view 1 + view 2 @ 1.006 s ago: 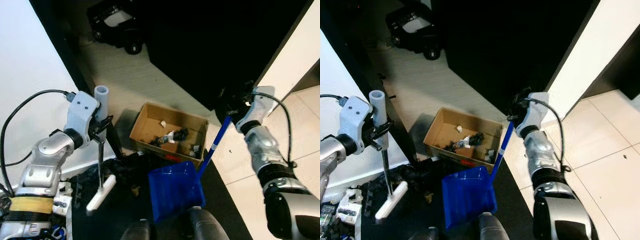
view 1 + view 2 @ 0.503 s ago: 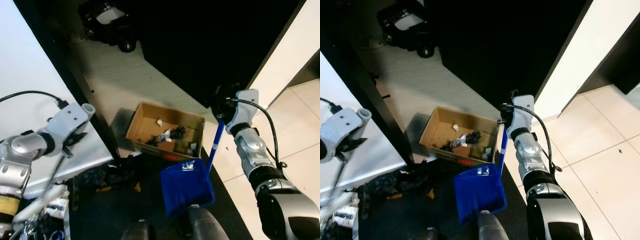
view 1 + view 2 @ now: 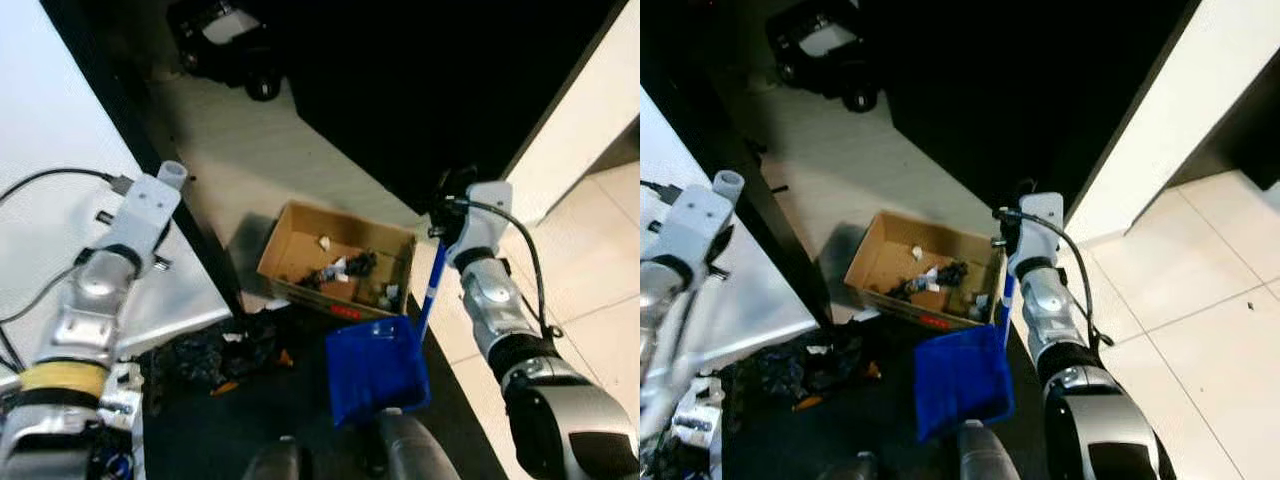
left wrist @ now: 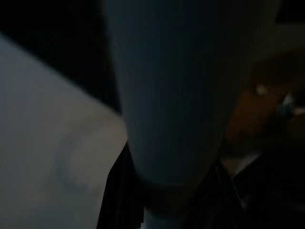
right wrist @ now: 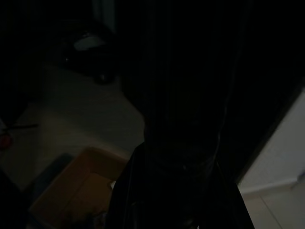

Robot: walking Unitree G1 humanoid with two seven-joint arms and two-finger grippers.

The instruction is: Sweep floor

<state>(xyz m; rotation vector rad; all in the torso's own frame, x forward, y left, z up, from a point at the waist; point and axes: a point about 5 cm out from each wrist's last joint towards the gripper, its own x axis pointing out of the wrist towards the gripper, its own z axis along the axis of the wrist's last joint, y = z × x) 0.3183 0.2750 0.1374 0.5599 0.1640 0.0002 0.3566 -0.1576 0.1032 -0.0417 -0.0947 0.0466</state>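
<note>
My left gripper (image 3: 158, 205) is raised at the left and shut on the pale broom handle (image 3: 172, 174), which looms close in the left wrist view (image 4: 176, 95). A blurred stretch of that handle (image 3: 672, 330) runs down past my arm; the broom head is hidden. At the right, my right gripper (image 3: 444, 210) is shut on the blue dustpan handle (image 3: 431, 280). The blue dustpan (image 3: 375, 365) hangs tilted, just in front of a cardboard box (image 3: 345, 216) that holds scraps of litter (image 3: 345, 270).
Dark rubbish (image 3: 215, 350) lies on the black mat at lower left. A white panel (image 3: 60, 130) with a black edge stands at the left, and a black toy car (image 3: 225, 40) is parked at the back. White tiles (image 3: 590, 300) spread to the right. My feet (image 3: 400, 455) are below.
My left arm has swung the broom to the left. The dustpan has moved closer to the box. The camera has shifted a little.
</note>
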